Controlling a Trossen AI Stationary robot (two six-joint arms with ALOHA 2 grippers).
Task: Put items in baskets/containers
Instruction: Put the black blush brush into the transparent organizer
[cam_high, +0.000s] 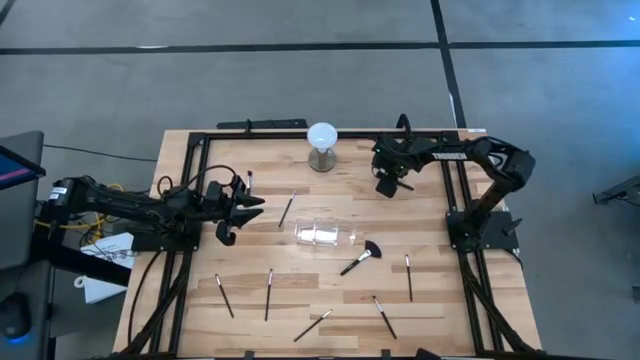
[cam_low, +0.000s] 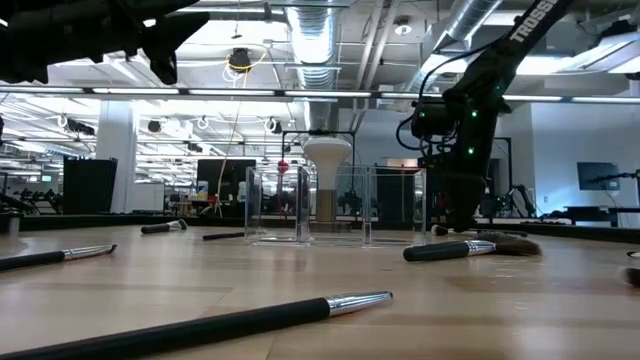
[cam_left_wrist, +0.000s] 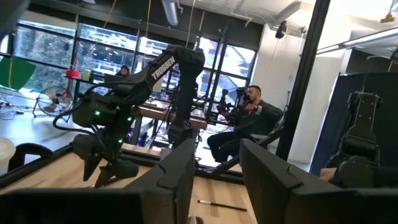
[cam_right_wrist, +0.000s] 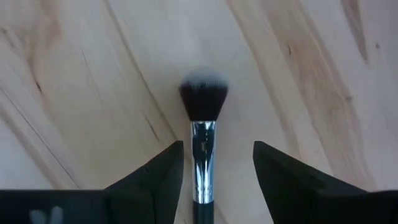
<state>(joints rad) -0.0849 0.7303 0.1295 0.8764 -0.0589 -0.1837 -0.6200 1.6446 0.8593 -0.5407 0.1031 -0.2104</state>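
Right claw (cam_right_wrist: 217, 171): open, fingers on both sides of a brush (cam_right_wrist: 203, 124) that lies flat on the worktop (cam_right_wrist: 93, 74); no grip is seen.
Left claw (cam_left_wrist: 214, 177): fingers apart, nothing between them, raised at the left side of the worktop.
Holder (cam_high: 326, 235): clear, in the middle of the worktop, between the two arms.
Fan brush (cam_high: 362, 257): just beside the holder.
Other brushes (cam_high: 268, 294): spread flat, mostly along the near half.
Globe (cam_high: 322, 141): near the far edge.

Brush (cam_right_wrist: 203, 149) handle cut off between right gripper (cam_right_wrist: 217, 171) fingers
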